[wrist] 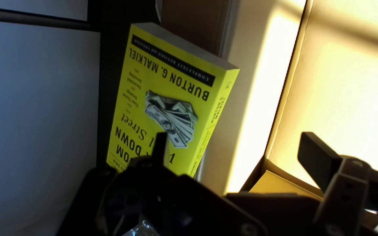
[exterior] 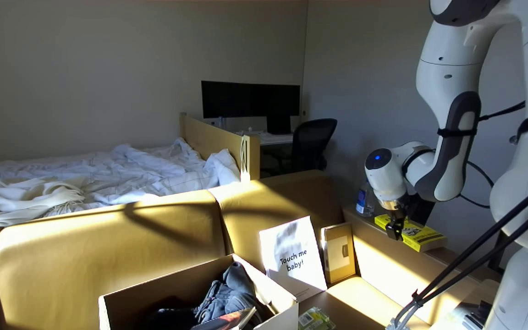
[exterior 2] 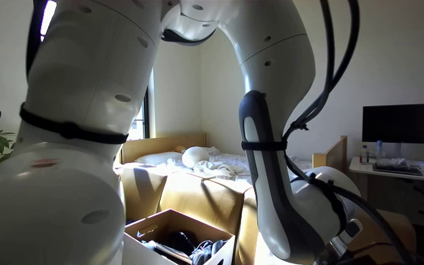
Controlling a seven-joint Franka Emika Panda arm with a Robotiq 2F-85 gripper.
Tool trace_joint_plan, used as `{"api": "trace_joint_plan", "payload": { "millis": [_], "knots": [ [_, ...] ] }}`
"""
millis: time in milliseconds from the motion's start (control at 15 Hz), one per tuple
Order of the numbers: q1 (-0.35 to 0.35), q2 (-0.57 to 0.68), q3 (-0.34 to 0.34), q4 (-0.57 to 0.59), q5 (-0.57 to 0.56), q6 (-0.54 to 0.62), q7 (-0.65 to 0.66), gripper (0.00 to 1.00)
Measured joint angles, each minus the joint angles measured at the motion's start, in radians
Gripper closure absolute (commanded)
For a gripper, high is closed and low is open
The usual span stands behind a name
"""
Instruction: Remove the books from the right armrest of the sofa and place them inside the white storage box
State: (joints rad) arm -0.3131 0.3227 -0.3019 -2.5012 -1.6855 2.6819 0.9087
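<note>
A thick yellow book (exterior: pixel 422 236) lies flat on the armrest (exterior: pixel 378 256) of the tan sofa (exterior: pixel 108 247). Its cover and spine show in the wrist view (wrist: pixel 172 78). My gripper (exterior: pixel 395 231) is over the armrest beside the book. In the wrist view my gripper (wrist: pixel 238 152) is open with nothing between its fingers; one finger overlaps the book's cover, and contact cannot be told. The white storage box (exterior: pixel 284 317) stands on the seat and shows in both exterior views (exterior 2: pixel 142 254). It holds dark cloth and a dark book (exterior: pixel 227 320). The fingers are out of view in an exterior view.
A water bottle (exterior: pixel 365 200) stands on the armrest behind the gripper. A white sign (exterior: pixel 293 259) and a tan framed panel (exterior: pixel 338 253) lean against the sofa back. A green packet (exterior: pixel 315 319) lies beside the box. Black cables (exterior: pixel 470 247) hang by the arm.
</note>
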Motion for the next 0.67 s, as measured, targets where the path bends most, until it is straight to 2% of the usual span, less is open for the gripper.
{"api": "trace_joint_plan", "payload": {
  "millis": [467,667],
  "knots": [
    [-0.015,0.231,-0.01,0.135,-0.017,0.0,0.107,0.0],
    [-0.014,0.308,-0.01,0.204,-0.061,-0.004,0.168,0.0]
  ]
}}
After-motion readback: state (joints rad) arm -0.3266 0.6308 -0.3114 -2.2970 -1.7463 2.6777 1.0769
